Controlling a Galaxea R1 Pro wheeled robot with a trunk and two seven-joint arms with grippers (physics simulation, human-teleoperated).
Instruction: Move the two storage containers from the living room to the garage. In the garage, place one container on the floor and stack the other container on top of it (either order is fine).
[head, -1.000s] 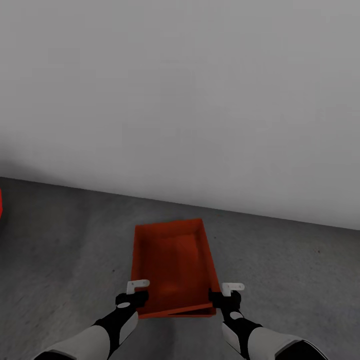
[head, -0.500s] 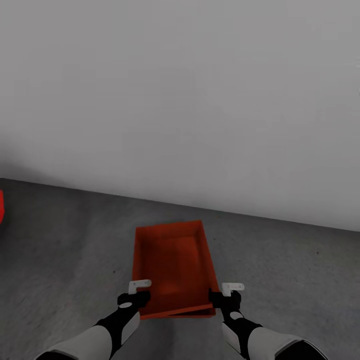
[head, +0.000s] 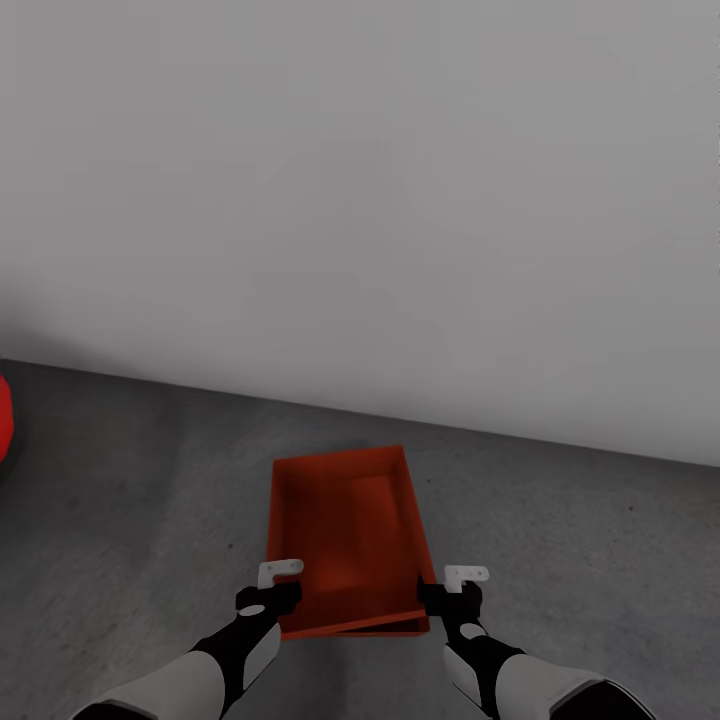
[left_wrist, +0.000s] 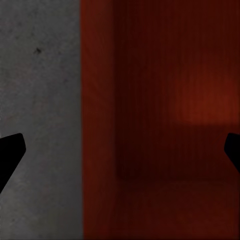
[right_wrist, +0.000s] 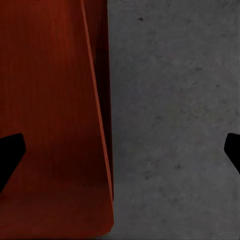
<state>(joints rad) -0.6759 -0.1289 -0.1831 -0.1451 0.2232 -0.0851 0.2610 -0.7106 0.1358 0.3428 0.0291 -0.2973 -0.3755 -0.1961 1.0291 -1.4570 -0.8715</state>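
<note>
view tipped slightly since earlier; storage container (head: 345, 535) between spread left fingers (head: 284, 588) and right fingers (head: 432, 594).

Both arms reach forward, left gripper (head: 268, 598) and right gripper (head: 450, 598) jaws spread wide

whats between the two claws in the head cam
The orange-red storage container: its near end sits between the left claw and right claw, over the dark grey floor.
</note>
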